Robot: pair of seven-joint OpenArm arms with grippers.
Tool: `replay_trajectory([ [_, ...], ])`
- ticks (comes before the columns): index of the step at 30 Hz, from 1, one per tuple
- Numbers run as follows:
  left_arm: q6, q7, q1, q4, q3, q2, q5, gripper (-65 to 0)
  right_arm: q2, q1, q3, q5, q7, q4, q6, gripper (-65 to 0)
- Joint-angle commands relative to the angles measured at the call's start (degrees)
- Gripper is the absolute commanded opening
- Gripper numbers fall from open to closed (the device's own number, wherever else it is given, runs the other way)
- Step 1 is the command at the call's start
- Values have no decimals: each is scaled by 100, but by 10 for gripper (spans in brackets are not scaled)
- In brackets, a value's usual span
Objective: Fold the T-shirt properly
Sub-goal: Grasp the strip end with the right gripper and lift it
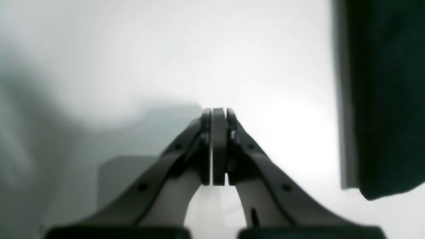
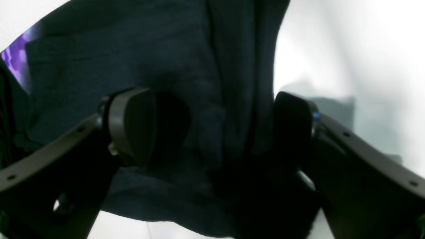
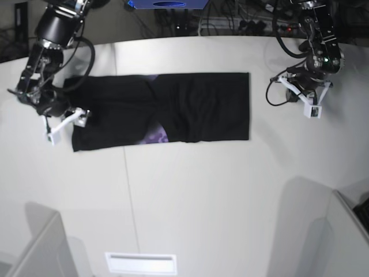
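The black T-shirt (image 3: 173, 107) lies across the white table as a long folded band, with a patch of purple print (image 3: 155, 137) showing at its front edge. At the band's left end, my right gripper (image 3: 68, 107) stands open. In the right wrist view its pads (image 2: 146, 126) straddle bunched black folds (image 2: 212, 99), and purple print (image 2: 16, 59) peeks out at the far left. My left gripper (image 3: 301, 88) hovers over bare table to the right of the shirt. In the left wrist view it is shut (image 1: 218, 113) on nothing, with the shirt's edge (image 1: 388, 99) off to its right.
A seam (image 3: 128, 196) runs down the white table. A white slotted plate (image 3: 141, 262) lies near the front edge. Grey panels stand at the front left (image 3: 40, 248) and front right (image 3: 340, 231) corners. Cables and a blue object (image 3: 167, 4) sit behind the table.
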State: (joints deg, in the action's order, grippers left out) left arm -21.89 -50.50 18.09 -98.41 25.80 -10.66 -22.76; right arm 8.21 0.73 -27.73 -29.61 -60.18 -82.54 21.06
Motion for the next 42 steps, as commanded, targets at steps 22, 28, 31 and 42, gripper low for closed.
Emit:
replay_trajectory([
  [22, -22, 105, 33, -97, 18, -47, -75, -650, -157, -42, -186, 29, -78, 355, 0, -650],
  [28, -22, 105, 147, -141, 26, -64, -75, -650, -148, 37, -159, 64, -87, -234, -18, -650],
  [31, -22, 105, 200, -141, 26, -73, -75, -650, -166, 195, -142, 64, -87, -664, -317, -650],
  [42, -48, 175, 429, -159, 1011, -91, -75, -650, -157, 423, 817, 64, -87, -1807, -1178, -650],
])
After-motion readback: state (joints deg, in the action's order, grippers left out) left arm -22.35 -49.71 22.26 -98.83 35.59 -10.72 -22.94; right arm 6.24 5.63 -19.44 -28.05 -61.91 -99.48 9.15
